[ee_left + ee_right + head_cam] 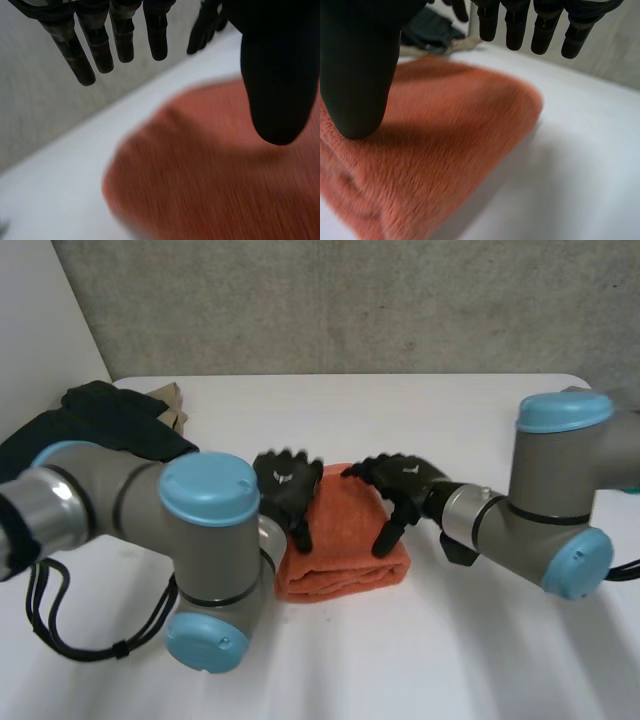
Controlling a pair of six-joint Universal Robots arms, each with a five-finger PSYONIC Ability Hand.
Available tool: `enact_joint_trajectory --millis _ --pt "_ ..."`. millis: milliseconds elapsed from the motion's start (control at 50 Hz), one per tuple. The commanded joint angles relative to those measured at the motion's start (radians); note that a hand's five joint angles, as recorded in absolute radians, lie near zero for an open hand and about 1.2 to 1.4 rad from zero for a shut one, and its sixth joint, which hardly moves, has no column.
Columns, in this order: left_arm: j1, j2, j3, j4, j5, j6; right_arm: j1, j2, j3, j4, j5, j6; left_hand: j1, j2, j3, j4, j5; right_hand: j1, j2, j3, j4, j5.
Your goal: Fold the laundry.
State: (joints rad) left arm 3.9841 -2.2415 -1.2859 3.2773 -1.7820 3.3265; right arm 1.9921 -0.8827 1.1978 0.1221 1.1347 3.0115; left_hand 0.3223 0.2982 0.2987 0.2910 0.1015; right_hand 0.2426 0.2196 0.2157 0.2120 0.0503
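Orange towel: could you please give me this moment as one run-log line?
orange towel: folded, on table | left hand: open, over its left side | right hand: open, over its right side | dark clothes: far left

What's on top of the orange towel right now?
Over the orange towel: the left hand above its left side, the right hand above its right, both open. Cloth beneath them is only partly hidden; contact unclear.

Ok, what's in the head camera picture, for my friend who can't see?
A folded orange towel lies on a white table, with the left robot hand and right robot hand open over it. Dark clothes are piled at the table's far left.
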Motion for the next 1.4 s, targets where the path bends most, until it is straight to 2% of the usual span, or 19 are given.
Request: enact_joint_trajectory --millis 20,140,200,320,440,500,600,740,900,1180,1400 --pt "-0.011 -0.079 0.023 -0.122 -0.092 0.011 0.011 0.137 -0.089 0.050 -0.015 -0.124 -0.038 -0.014 -0.015 -0.007 0.008 -0.068 -0.045 -0.041 -0.038 -0.050" --pt "-0.011 -0.069 0.020 -0.142 -0.089 0.011 0.011 0.128 -0.092 0.048 0.072 -0.253 -0.035 -0.011 -0.012 -0.004 0.011 0.004 0.027 0.031 0.034 0.022" --pt "-0.013 -0.038 0.028 -0.140 -0.088 0.011 0.013 0.064 -0.074 0.045 0.117 -0.336 -0.038 -0.014 -0.015 -0.007 0.008 0.004 0.027 0.031 0.034 0.022" --pt "-0.005 0.088 0.033 -0.131 -0.063 0.010 0.033 -0.097 0.046 -0.053 0.128 -0.378 -0.044 -0.020 -0.021 -0.013 0.002 -0.028 -0.005 -0.002 0.002 -0.011" --pt "0.021 0.207 0.013 -0.125 0.105 0.008 0.071 -0.217 0.281 -0.264 0.125 -0.381 -0.085 -0.061 -0.062 -0.054 -0.039 -0.020 0.003 0.007 0.011 -0.002" --pt "0.061 0.241 -0.007 -0.125 0.185 0.008 0.099 -0.263 0.426 -0.386 0.109 -0.388 -0.082 -0.058 -0.059 -0.051 -0.036 -0.008 0.015 0.019 0.023 0.010" --pt "0.110 0.258 -0.021 -0.126 0.262 0.002 0.131 -0.253 0.604 -0.574 0.057 -0.430 -0.074 -0.049 -0.050 -0.042 -0.027 0.021 0.044 0.048 0.052 0.039" --pt "0.118 0.247 -0.026 -0.126 0.273 -0.004 0.132 -0.158 0.614 -0.682 0.042 -0.471 -0.071 -0.047 -0.047 -0.039 -0.024 0.156 0.179 0.183 0.187 0.174" --pt "0.109 0.241 -0.029 -0.123 0.273 -0.004 0.129 -0.085 0.557 -0.702 0.045 -0.522 -0.071 -0.047 -0.047 -0.039 -0.024 0.291 0.314 0.318 0.322 0.309" --pt "0.112 0.241 -0.041 -0.114 0.273 -0.005 0.129 -0.024 0.479 -0.703 0.040 -0.519 -0.068 -0.044 -0.044 -0.036 -0.021 0.512 0.535 0.538 0.542 0.529" --pt "0.113 0.243 -0.053 -0.111 0.273 -0.005 0.131 0.001 0.433 -0.696 0.040 -0.511 -0.065 -0.041 -0.041 -0.033 -0.018 0.491 0.514 0.518 0.522 0.509"
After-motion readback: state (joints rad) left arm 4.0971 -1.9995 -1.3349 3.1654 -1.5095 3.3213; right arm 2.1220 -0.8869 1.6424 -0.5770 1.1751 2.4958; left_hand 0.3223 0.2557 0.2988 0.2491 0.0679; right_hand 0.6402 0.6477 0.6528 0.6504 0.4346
